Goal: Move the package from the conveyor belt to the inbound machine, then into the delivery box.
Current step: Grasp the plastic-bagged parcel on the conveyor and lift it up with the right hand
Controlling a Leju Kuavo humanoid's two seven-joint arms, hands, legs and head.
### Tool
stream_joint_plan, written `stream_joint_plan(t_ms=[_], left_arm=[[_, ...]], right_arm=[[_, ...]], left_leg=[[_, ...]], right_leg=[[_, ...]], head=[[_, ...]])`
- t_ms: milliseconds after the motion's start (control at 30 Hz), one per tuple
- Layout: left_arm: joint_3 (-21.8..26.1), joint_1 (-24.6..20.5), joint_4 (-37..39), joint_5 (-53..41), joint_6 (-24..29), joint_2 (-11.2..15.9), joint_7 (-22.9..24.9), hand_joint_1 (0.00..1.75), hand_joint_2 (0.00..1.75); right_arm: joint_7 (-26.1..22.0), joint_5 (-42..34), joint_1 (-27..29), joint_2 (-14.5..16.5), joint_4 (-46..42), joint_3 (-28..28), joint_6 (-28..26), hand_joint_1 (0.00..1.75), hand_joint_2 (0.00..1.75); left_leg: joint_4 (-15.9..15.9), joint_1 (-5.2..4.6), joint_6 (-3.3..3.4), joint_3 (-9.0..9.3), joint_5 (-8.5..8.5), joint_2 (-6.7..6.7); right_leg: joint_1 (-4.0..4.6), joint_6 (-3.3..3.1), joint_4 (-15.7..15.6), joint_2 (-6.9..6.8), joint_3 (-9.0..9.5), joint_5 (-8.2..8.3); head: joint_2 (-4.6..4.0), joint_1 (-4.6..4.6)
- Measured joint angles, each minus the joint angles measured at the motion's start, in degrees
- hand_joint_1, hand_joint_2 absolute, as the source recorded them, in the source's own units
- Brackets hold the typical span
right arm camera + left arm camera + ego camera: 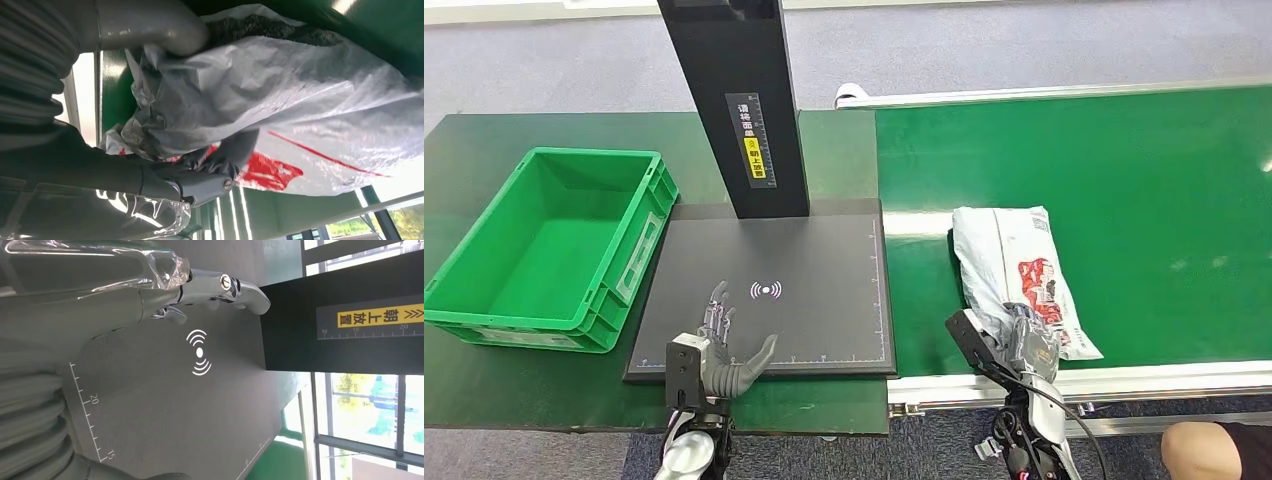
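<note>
Head view, package: the white plastic package (1016,272) lay on the green conveyor belt (1144,210), long axis running away from the robot, its near end at the belt's front edge.
Right hand: the right hand (1027,345) was the nearer, thumb and fingers closed on that crumpled near end.
Scanner: the black inbound machine's plate (814,320) sat just left of the belt.
Left hand: the left hand (724,345) hovered spread above the plate, holding nothing.
Box: the green delivery box (639,215) stood further left.
</note>
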Motion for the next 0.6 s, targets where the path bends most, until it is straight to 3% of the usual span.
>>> stream_joint_plan(t_ms=[367,600], left_arm=[[0.0,-0.9,0.6,0.0,0.0,0.0,0.3,0.0,1.75],[0.0,-1.0,0.3,-0.3,0.1,-0.3,0.3,0.0,1.75]], right_arm=[[-0.3,-2.1,0.8,0.3,-4.1,0.7,0.3,1.75,1.75],[-6.9,-8.2,3.8,0.3,-11.6,1.3,-3.3,1.75,1.75]], left_leg=[[0.0,0.0,0.0,0.0,0.0,-0.01],[0.0,0.0,0.0,-0.03,0.0,-0.03]], right_leg=[[0.0,0.0,0.0,0.0,0.0,0.0],[0.0,0.0,0.0,0.0,0.0,0.0]], head=[[-0.01,0.0],[-0.02,0.01]])
